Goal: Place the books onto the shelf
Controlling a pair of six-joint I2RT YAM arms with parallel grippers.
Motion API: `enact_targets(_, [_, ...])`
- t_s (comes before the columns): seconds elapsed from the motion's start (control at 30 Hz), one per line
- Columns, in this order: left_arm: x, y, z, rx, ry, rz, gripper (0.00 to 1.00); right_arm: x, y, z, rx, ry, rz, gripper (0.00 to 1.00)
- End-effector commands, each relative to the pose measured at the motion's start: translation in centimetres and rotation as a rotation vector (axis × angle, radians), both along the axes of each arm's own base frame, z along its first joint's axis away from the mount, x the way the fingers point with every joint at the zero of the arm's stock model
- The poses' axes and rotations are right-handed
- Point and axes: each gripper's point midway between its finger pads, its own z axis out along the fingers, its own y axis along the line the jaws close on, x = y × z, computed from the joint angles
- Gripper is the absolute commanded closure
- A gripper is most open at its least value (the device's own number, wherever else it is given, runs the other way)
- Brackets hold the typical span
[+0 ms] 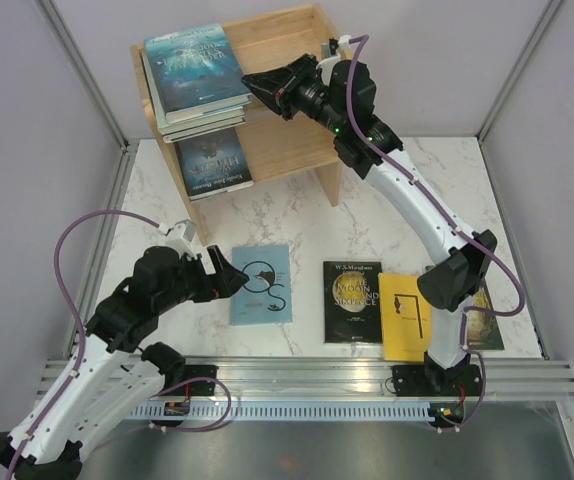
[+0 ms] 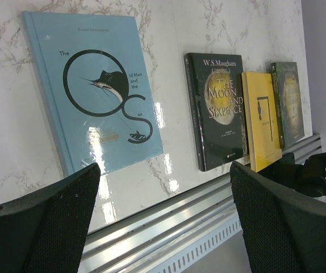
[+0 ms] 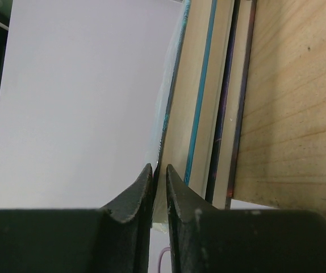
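Aluminium rail along the near edge carries both arm bases. Just past it the left gripper hovers well above the marbled table, its black fingers spread wide with nothing between them, pointing at the pale blue book lying flat just beside it. That cover reads "Ernest Hemingway" in small type, and a large ringed "O" with a marlin inside and a large "S" build the title "The Old Man and the Sea". To its right lies the black book, lettered "W.S.Maugham" and "The Moon and Sixpence" over a golden disc. The yellow book comes next, its edge touching or overlapping the black one, showing a thin line drawing of a hanging figure. The green-gold book is partly hidden behind the right arm, its lettering too small to read. Farther back stands the shelf. A dark blue book lies on its lower tier, and a teal book tops a flat stack on the upper tier; neither title is legible. The right gripper is clenched to a sliver at that stack's edge; whether it pinches the cover cannot be told.
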Motion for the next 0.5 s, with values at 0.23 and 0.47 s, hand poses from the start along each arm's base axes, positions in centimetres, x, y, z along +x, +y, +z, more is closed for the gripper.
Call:
enact_targets(0.23, [0.5,-0.5,0.7,-0.017,-0.025,-0.019,0.04,-0.9,3.7,-1.9,-0.007,0.027,0.073,0.79])
enact_targets(0.47, [0.3,-0.3,0.9,-0.015,-0.025,-0.017,0.04,-0.3,2.4,-2.4,-0.028,0.026,0.043,0.41])
